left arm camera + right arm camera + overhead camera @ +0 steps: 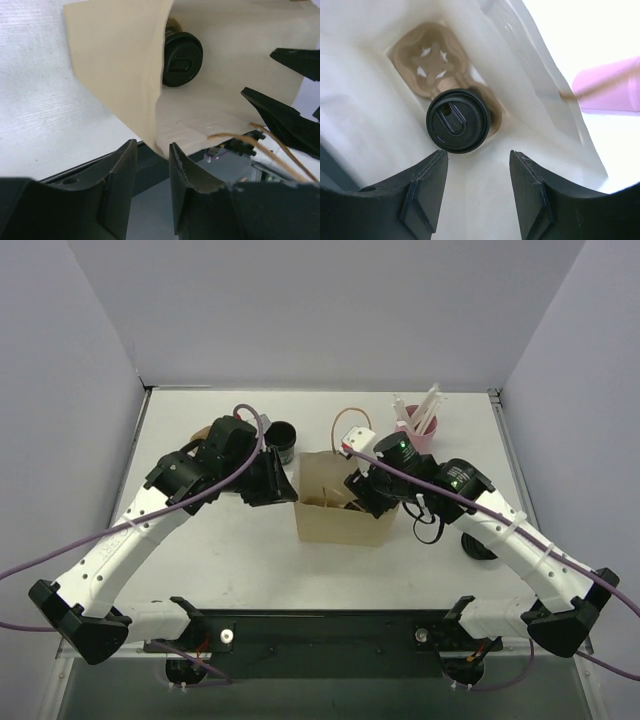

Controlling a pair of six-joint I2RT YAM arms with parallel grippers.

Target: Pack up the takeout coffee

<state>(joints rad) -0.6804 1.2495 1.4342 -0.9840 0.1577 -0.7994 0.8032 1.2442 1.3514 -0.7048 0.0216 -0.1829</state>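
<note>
Right wrist, lidded cup [458, 120] in carrier [427, 60], inside bag [370, 100]

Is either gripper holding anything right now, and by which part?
Nothing is gripped. The left gripper straddles the paper bag at its rim with jaws apart; the right gripper hangs open above the lidded cup.

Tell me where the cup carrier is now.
The cup carrier sits in the bottom of the paper bag at mid-table; the right wrist view shows it beneath the right gripper, a black-lidded cup in one slot.
</note>
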